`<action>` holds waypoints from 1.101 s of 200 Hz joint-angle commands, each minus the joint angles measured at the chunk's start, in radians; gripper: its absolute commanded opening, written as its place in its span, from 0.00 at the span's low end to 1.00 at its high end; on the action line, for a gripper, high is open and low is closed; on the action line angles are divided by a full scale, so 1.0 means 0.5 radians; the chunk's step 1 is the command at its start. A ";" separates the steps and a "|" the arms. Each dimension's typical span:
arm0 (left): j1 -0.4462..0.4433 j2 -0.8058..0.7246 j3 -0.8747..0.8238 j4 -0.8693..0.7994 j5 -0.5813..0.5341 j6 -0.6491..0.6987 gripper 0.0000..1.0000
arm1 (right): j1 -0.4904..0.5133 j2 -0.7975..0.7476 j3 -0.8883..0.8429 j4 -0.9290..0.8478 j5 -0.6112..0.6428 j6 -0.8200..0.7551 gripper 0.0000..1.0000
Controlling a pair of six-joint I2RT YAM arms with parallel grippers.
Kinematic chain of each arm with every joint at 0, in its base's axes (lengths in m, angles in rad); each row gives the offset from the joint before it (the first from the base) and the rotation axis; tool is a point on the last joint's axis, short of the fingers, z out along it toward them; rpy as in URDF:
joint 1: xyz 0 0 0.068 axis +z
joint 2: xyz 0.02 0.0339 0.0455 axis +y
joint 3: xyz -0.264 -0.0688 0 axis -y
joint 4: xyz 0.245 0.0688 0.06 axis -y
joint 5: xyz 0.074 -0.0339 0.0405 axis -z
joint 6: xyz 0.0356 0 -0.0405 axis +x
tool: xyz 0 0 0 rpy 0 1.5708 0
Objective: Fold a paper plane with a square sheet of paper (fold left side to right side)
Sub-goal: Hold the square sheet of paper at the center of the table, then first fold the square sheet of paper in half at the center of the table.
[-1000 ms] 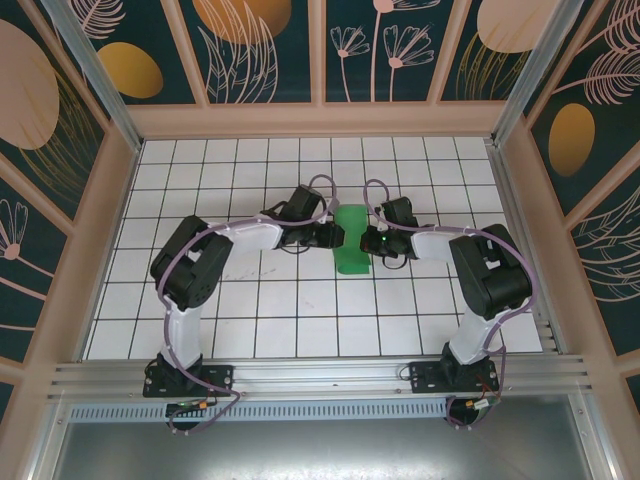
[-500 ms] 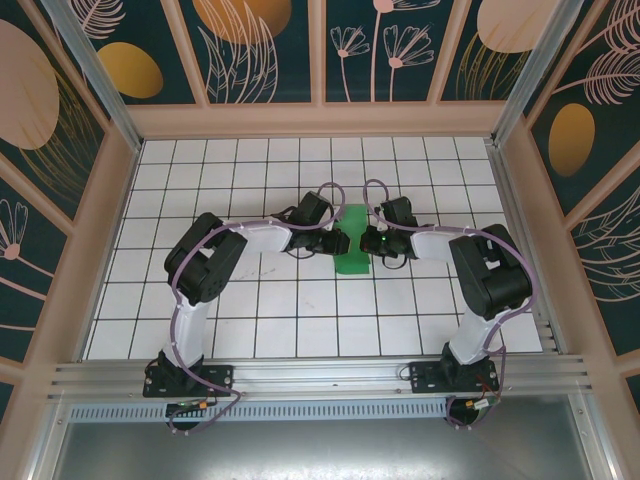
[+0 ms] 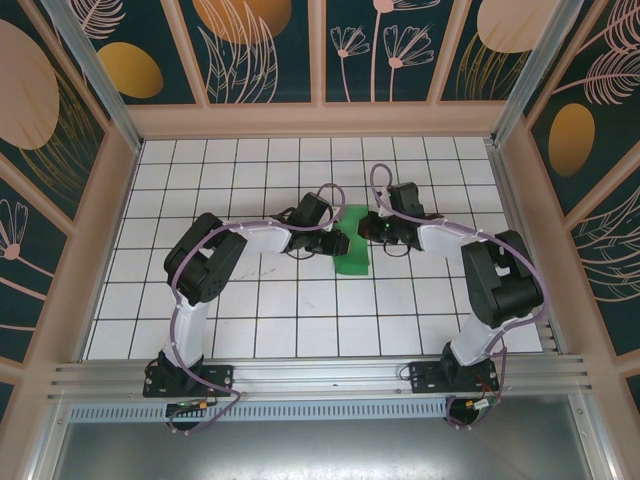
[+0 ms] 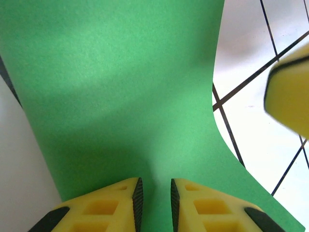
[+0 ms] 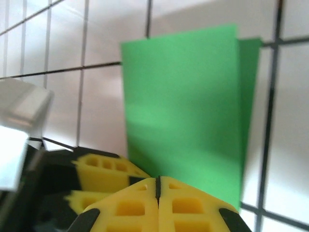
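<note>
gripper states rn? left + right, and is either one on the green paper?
Left claw: nearly closed, narrow gap, the square sheet of paper showing in it; a firm grip cannot be told.
Right claw: closed, fingers touching, holding nothing, raised above the sheet's right edge.

No readable text, labels or numbers

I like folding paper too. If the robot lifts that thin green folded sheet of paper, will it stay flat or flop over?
Probably flop: the thin green folded sheet of paper already curves in the left wrist view, so it likely bends easily. It looks light, so a nudge may slide it across the white tiled table. The fold may stiffen it slightly.
</note>
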 commanded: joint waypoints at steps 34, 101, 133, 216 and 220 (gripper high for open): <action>0.002 0.052 -0.065 -0.126 -0.075 0.043 0.27 | 0.013 0.374 0.251 0.050 -0.181 0.015 0.00; -0.004 -0.041 -0.190 -0.159 -0.037 0.185 0.22 | 0.019 0.544 0.293 -0.207 -0.087 -0.006 0.00; -0.034 -0.115 -0.296 -0.153 0.000 0.252 0.20 | 0.019 0.544 0.270 -0.250 -0.035 -0.012 0.00; -0.183 -0.300 -0.614 -0.148 0.119 0.349 0.18 | 0.014 0.555 0.264 -0.268 0.006 -0.010 0.00; -0.190 -0.305 -0.624 -0.147 0.117 0.345 0.18 | 0.013 0.556 0.262 -0.270 0.009 -0.011 0.00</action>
